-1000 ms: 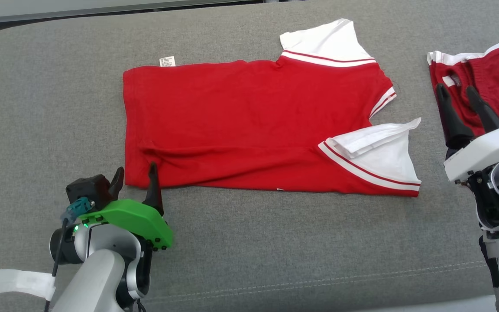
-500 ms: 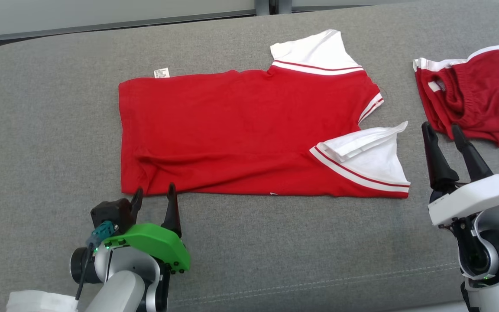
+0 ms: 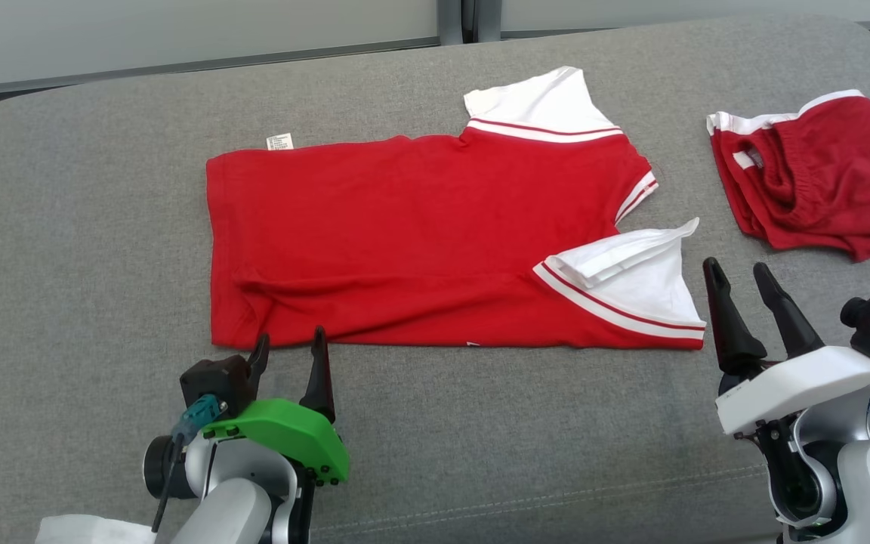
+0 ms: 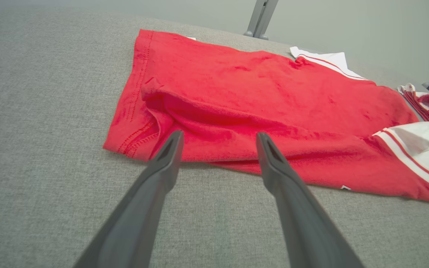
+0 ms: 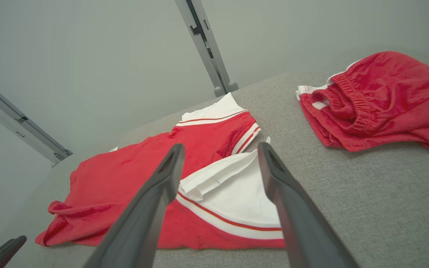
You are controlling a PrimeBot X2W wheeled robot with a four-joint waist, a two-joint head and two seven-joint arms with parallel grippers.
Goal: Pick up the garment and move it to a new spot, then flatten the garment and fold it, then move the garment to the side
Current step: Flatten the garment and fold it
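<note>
A red knit T-shirt (image 3: 420, 234) with white, red-striped sleeves lies spread flat mid-way across a grey, coarse-woven padded bench (image 3: 65, 227), with a soft ridge creasing its near hem. The left tool (image 3: 290, 335), with two long dark tapering fingers spread open and empty, sits at that hem's corner. The right tool (image 3: 735, 264), also open and empty, hovers beside the folded near sleeve (image 3: 631, 276). Crumpled red shorts (image 3: 812, 181) with an elastic waistband lie apart to the right.
</note>
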